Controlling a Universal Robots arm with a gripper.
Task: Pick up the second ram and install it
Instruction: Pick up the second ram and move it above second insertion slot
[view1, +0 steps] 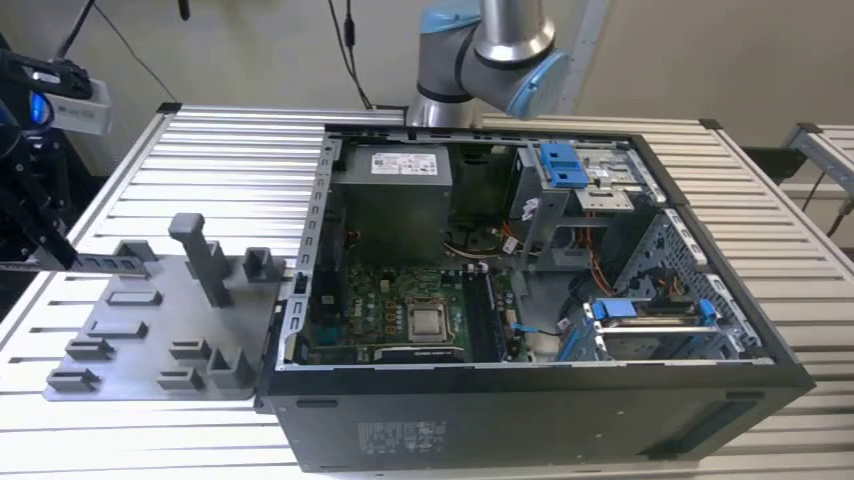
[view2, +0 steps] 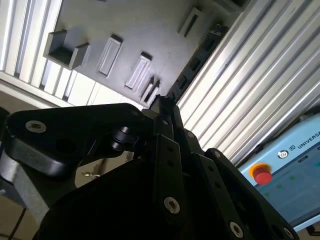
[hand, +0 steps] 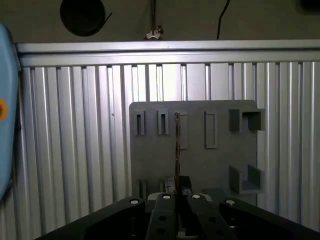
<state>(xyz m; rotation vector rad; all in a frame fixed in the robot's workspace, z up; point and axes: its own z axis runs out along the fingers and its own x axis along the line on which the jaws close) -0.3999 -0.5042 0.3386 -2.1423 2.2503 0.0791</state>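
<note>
First wrist view: looks straight past the gripper (hand: 177, 194) onto the grey fixture tray (hand: 200, 165) lying on the slatted table (hand: 75, 150). Clamped on the ram stick (hand: 176, 145), with the fingers pressed together on its near end and the stick seen edge-on as a thin line reaching away from the tips across the tray's row of slots. Probably gripped by one end to leave most of the length free for pressing into a socket. In the second wrist view, same grip: ram stick (view2: 196, 61) poking out from the gripper (view2: 162, 104) as a dark strip, over the edge of the fixture tray (view2: 150, 30) and the table slats (red stop button (view2: 260, 175) off to one side). Looks apart from the tray's slots rather than seated in one, but cannot confirm the gap. In the exterior view, fixture tray (view1: 134, 330) on the exterior view's left, just beside the open computer case (view1: 534, 420), laid on its side with the motherboard (view1: 380, 300) facing up, likely so a stick can go in from above. Memory slots (view1: 487, 315) just beside the processor socket (view1: 430, 322); cannot tell whether a first stick already sits there. Behind the case, the arm (view1: 487, 50).
</note>
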